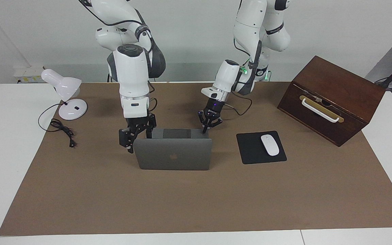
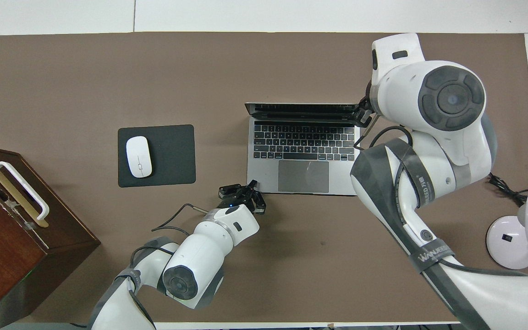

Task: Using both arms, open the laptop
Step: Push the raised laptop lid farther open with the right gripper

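Observation:
The silver-grey laptop stands open in the middle of the brown mat, lid about upright with the logo facing away from the robots. Its black keys and trackpad show in the overhead view. My right gripper is at the lid's end toward the right arm's end of the table, open, with one finger on each side of the lid edge. In the overhead view the arm mostly hides it. My left gripper is shut, its tip down on the base's corner nearest the left arm, as the overhead view also shows.
A black mouse pad with a white mouse lies beside the laptop toward the left arm's end. A brown wooden box with a white handle stands past it. A white desk lamp and its cable are at the right arm's end.

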Controlling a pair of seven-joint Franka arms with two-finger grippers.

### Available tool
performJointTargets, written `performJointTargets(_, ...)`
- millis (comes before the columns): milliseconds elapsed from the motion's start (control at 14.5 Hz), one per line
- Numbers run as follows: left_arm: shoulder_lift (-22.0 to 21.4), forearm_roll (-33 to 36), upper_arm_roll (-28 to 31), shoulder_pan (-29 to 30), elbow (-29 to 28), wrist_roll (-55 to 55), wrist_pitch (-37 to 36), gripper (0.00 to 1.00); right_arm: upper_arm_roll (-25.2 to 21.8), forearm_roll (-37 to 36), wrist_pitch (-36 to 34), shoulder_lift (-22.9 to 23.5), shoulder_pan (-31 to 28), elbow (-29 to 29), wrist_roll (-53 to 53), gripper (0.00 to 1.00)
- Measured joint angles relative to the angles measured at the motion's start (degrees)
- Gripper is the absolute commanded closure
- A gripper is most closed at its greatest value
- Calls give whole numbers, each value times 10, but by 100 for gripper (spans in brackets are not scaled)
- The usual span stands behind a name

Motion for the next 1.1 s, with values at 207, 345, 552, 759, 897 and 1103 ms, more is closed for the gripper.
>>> performJointTargets(207,0,0,0,0,0,0,0,100,0,8,0,19,-7,23,-4,0)
performJointTargets(345,0,0,0,0,0,0,0,100,0,9,0,29,-8,35,-4,0)
performJointTargets(552,0,0,0,0,0,0,0,100,0,16,0,47,-11,57,-4,0)
performJointTargets(759,0,0,0,0,0,0,0,100,0,22,0,60,-14,74,-4,0)
performJointTargets(897,0,0,0,0,0,0,0,100,0,33,0,71,-15,87,-4,0)
performJointTargets(1103,0,0,0,0,0,0,0,100,0,54,-8,82,-18,105,-4,0)
